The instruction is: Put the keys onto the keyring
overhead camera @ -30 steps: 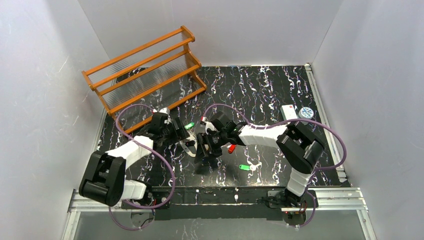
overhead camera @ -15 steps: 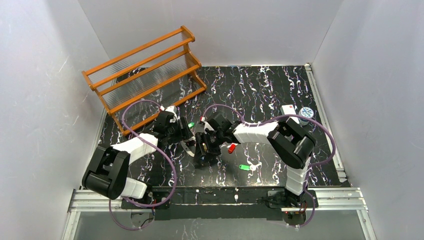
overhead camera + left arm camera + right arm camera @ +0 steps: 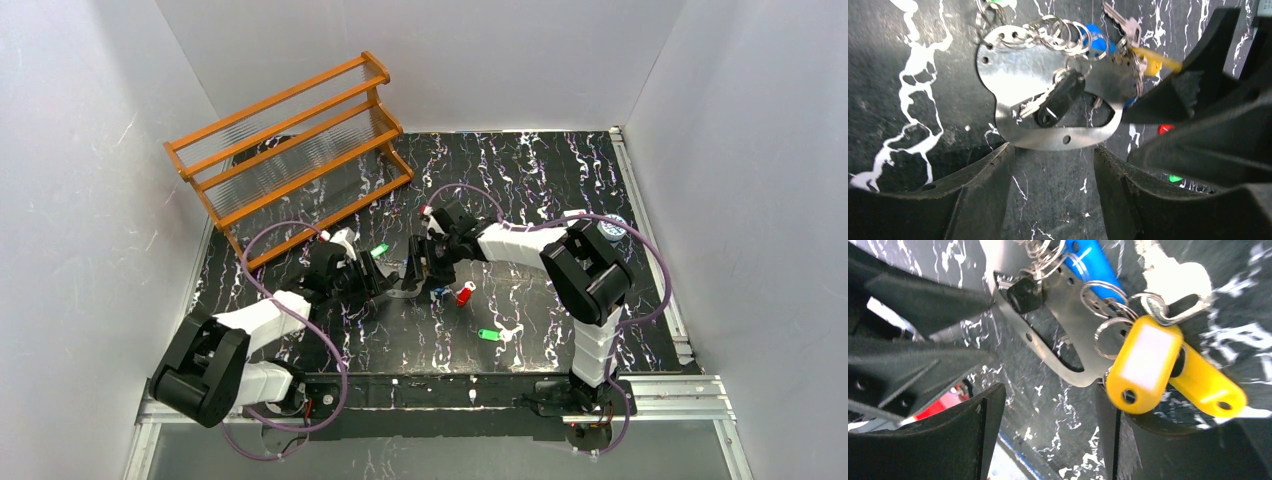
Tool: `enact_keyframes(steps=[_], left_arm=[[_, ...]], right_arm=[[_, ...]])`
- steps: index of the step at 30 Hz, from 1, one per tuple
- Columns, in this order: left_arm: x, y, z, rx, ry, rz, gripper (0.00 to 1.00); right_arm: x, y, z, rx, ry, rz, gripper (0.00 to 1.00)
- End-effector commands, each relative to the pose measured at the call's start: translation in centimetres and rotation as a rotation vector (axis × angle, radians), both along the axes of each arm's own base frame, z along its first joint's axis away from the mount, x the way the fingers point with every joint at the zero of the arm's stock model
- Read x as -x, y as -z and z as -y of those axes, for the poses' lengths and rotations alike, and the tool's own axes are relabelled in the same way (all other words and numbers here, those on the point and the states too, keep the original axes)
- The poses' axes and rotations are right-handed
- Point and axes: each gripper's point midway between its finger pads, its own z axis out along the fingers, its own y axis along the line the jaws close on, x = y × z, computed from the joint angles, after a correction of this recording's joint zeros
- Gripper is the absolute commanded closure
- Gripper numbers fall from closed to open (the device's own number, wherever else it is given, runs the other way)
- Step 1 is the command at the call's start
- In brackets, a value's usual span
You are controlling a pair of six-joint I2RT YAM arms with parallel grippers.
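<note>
The keyring [image 3: 1013, 80] lies just ahead of the released left hand [image 3: 1053, 150] and right hand [image 3: 1048, 390]. Next, probably clench it for the red key [image 3: 464, 295].

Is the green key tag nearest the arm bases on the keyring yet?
No, the green key tag lies alone on the bare tabletop, well apart from the keyring.
</note>
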Motion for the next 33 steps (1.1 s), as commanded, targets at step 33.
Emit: enact_keyframes(steps=[33], left_arm=[[2.4,1.2,-1.2,0.098,-0.236,-0.148,0.53]], right_arm=[[-7.5,0.0,-0.2,0.112,-0.146,0.197,0.59]])
